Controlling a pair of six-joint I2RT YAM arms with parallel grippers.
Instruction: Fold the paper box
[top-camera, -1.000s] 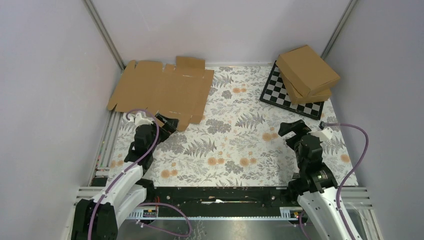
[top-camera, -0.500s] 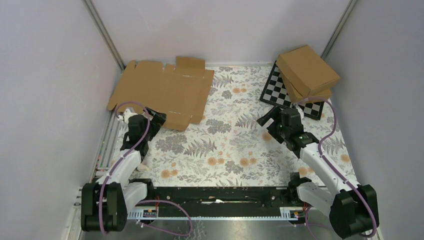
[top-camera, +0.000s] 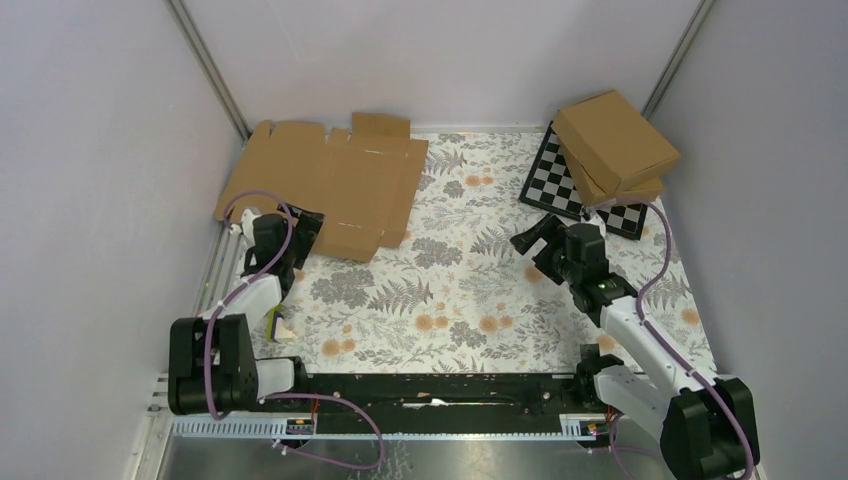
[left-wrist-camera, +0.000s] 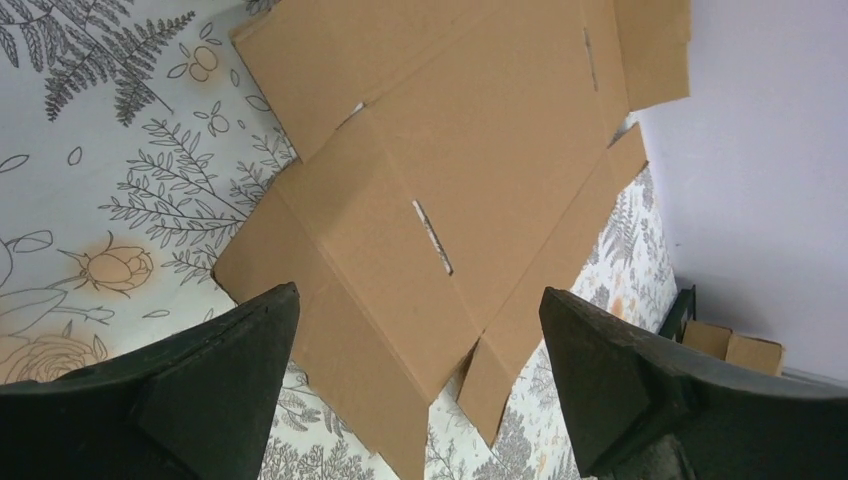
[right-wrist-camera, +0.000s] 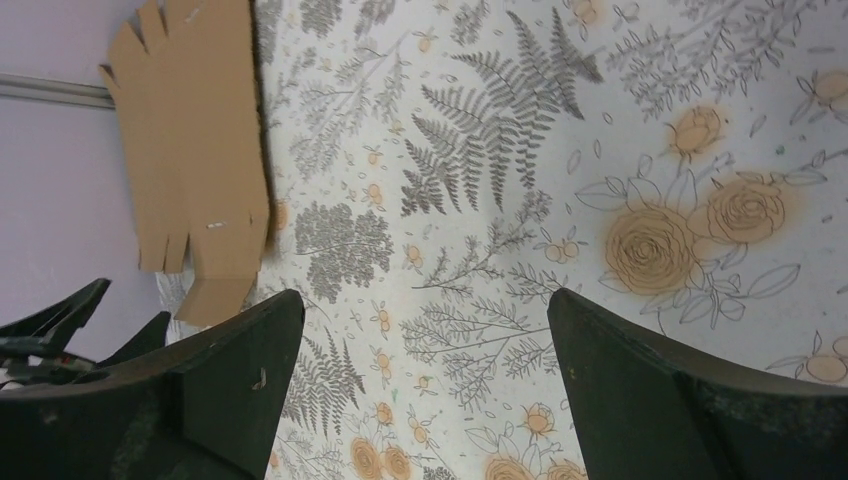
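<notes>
The paper box (top-camera: 325, 180) is a flat brown cardboard blank with flaps and slots, lying unfolded at the back left corner of the floral table. It fills the left wrist view (left-wrist-camera: 460, 170) and shows far off in the right wrist view (right-wrist-camera: 195, 140). My left gripper (top-camera: 303, 225) is open and empty, hovering at the blank's near left edge, its jaws wide apart (left-wrist-camera: 415, 330). My right gripper (top-camera: 535, 240) is open and empty over the bare floral cloth at the right of centre (right-wrist-camera: 425, 330), far from the blank.
Two ready-made brown cardboard boxes (top-camera: 612, 145) are stacked on a black-and-white chequered board (top-camera: 570, 195) at the back right. Grey walls close in the table on the left, back and right. The black rail (top-camera: 430, 390) runs along the near edge.
My left gripper has moved back and left to the blank's near edge. My right arm has swung a little left and slightly back, still over the table's right-centre. The blank has not moved.
</notes>
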